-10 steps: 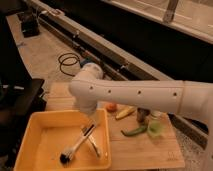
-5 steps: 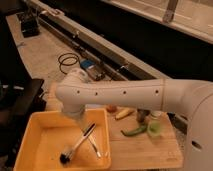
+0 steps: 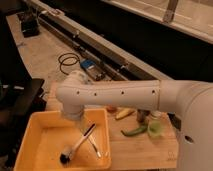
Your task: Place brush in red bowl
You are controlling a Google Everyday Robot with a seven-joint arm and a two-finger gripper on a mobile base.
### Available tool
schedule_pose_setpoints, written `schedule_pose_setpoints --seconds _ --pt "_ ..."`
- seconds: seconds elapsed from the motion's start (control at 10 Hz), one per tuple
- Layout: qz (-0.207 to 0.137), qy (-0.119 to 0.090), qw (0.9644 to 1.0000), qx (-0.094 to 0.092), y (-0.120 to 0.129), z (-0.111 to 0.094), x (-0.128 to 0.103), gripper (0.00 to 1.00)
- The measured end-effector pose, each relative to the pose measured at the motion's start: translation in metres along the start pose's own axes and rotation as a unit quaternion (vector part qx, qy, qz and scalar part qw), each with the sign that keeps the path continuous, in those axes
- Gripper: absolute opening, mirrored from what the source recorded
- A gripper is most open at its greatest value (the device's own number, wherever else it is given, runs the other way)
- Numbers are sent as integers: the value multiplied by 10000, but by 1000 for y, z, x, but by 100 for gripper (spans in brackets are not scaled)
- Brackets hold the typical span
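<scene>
a dim workroom lies behind, with a grey concrete floor [image 3: 40,45] and a long dark rail [image 3: 100,42] running slantwise across it from the upper left to the right. my white arm [image 3: 120,95] is the biggest thing in view, reaching from my body at the right edge across to the left above a pale wooden table [image 3: 140,152]. on the left half of that table sits the big yellow tray [image 3: 37,137], rectangular and shallow. to its left stands something black, perhaps a chair [image 3: 20,100]. my gripper [image 3: 79,122] hangs down from the bent end of the arm, low over the back part of the tray and just above the upper end of the brush handle; whether it is released or clenched i cannot tell, as the arm hides most of it. the brush [image 3: 80,142] lies slantwise on the tray floor, its pale handle pointing up and right and its round black head at the lower left. a thin silvery fork [image 3: 96,146] lies crossed with it. on the floor beyond the table are a coil of black cable [image 3: 67,62] and a small blue box [image 3: 90,67]. on the table right of the tray are a curved green vegetable [image 3: 132,131], a light green cup [image 3: 156,129] and a pale yellow piece [image 3: 124,113]. of the red bowl [image 3: 111,108] nothing shows, hidden under my arm, apart from the brush.
</scene>
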Motion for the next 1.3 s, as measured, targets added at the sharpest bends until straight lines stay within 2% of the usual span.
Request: schedule_pose_setpoints --seconds 0.3,0.6,0.9,1.2,1.3 --pt "217 -416 9989 57 10 54 -12 79" --pt "419 -753 9962 157 16 97 -20 79" --pt "611 -1061 9923 183 19 128 -24 77" --pt "594 -1137 9916 133 21 135 -25 50" --pt "588 -1146 9916 118 21 135 -27 38"
